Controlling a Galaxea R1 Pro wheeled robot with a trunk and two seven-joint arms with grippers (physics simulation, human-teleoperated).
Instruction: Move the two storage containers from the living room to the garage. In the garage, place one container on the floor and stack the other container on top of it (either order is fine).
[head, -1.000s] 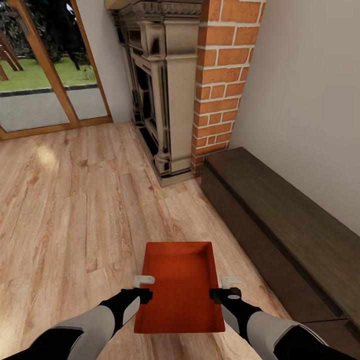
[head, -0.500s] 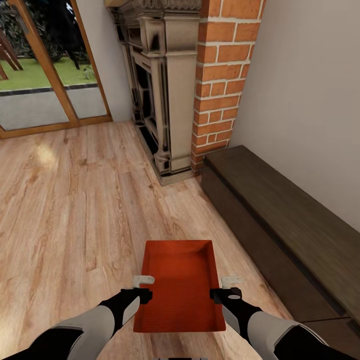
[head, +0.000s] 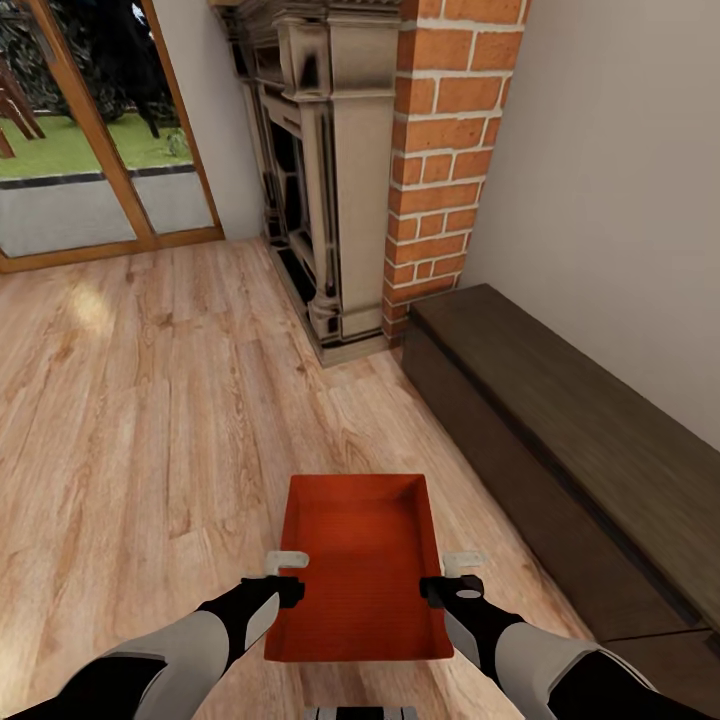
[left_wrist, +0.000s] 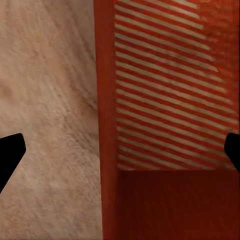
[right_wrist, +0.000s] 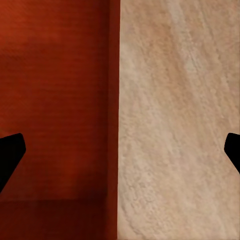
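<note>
One orange-red storage container (head: 360, 560) lies flat on the light wood-plank floor (head: 150, 420) of the living room, right in front of me. My left gripper (head: 288, 572) hangs open over the container's left long wall (left_wrist: 107, 125), one finger outside it and one over the slatted bottom (left_wrist: 170, 100). My right gripper (head: 455, 575) is open over the right long wall (right_wrist: 114, 100) in the same way. The dark fingertips (left_wrist: 12, 150) (right_wrist: 12, 150) stand wide apart and touch nothing. The second container is out of view.
A long dark brown bench (head: 560, 440) runs along the white wall at the right, close beside the container. The red brick fireplace (head: 440, 160) with its stone surround (head: 330, 200) stands ahead. A wood-framed glass door (head: 90, 150) is at the far left.
The whole picture has slid slightly upward, so the camera has moved. The container stays put on the floor, and both grippers remain open over its walls.
</note>
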